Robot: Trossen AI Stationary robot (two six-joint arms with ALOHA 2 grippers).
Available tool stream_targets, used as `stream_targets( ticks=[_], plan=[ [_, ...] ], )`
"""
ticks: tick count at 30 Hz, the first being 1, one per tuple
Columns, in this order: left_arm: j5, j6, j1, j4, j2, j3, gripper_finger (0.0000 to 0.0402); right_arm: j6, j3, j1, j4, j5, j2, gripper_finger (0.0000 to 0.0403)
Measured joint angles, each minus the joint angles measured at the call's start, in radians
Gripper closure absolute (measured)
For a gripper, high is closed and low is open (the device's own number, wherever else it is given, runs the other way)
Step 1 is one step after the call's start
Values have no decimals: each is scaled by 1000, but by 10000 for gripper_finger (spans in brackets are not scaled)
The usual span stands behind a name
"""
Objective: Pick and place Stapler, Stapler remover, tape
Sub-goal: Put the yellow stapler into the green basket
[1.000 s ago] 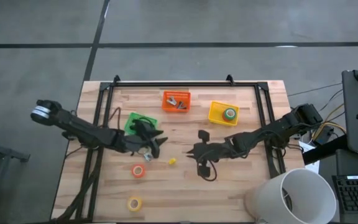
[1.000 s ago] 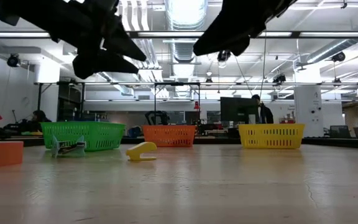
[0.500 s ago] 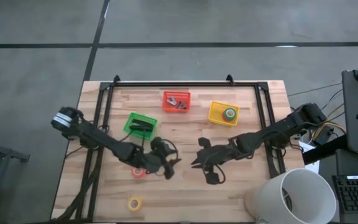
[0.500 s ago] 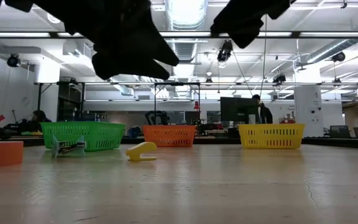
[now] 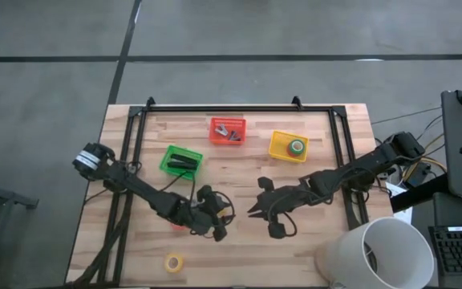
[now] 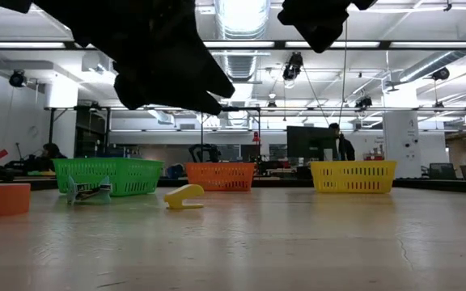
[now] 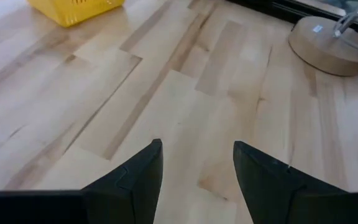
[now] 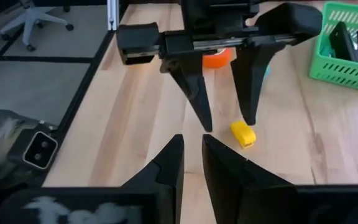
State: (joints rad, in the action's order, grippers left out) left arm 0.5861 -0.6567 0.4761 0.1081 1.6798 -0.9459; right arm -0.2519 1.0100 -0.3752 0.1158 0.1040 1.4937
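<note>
The wooden table (image 5: 247, 265) is carrying three baskets along its far side: a green basket (image 5: 169, 154) holding the black stapler (image 5: 183, 163), an orange basket (image 5: 227, 121), and a yellow basket (image 5: 277, 144) holding a green tape roll (image 5: 297, 147). Both arms are reaching toward the middle. The left gripper (image 8: 227, 124) is hanging above the boards with its fingers half open and nothing between them. The right gripper (image 8: 191, 142) is hovering opposite it, fingers drawn close with only a slim gap, also carrying nothing. A yellow tape roll (image 5: 173, 262) is lying alone near the front edge, and a red tape roll (image 8: 218, 58) is sitting behind the left gripper. The small yellow staple remover (image 8: 243, 134) is resting on the bare wood well below the left fingertips, not between the two. It is looking like a light, hard plastic piece, likely to skid if nudged, so gripping it squarely across its narrow sides is seeming the safest hold.
</note>
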Motion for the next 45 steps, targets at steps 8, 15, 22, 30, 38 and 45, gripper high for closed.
stream_targets(
  ticks=[8, 15, 22, 30, 38, 45],
  plan=[
    [29, 27, 50, -11, 0, 1, 204, -3, 0, -6, 8, 0, 0, 351],
    [32, 19, 67, -12, 0, 2, 204, -11, 0, -10, 8, 0, 0, 351],
    [32, 3, 69, -5, 6, 2, 204, -16, -1, -12, 8, 0, 0, 351],
    [24, 1, 90, 6, 60, -11, 204, -25, -10, -21, 8, 0, 0, 351],
    [22, -26, 91, 5, 93, -17, 204, -25, -11, -20, 8, 0, 0, 351],
    [26, -21, 91, 5, 100, -24, 204, -26, -12, -21, 9, 0, 0, 351]
  ],
)
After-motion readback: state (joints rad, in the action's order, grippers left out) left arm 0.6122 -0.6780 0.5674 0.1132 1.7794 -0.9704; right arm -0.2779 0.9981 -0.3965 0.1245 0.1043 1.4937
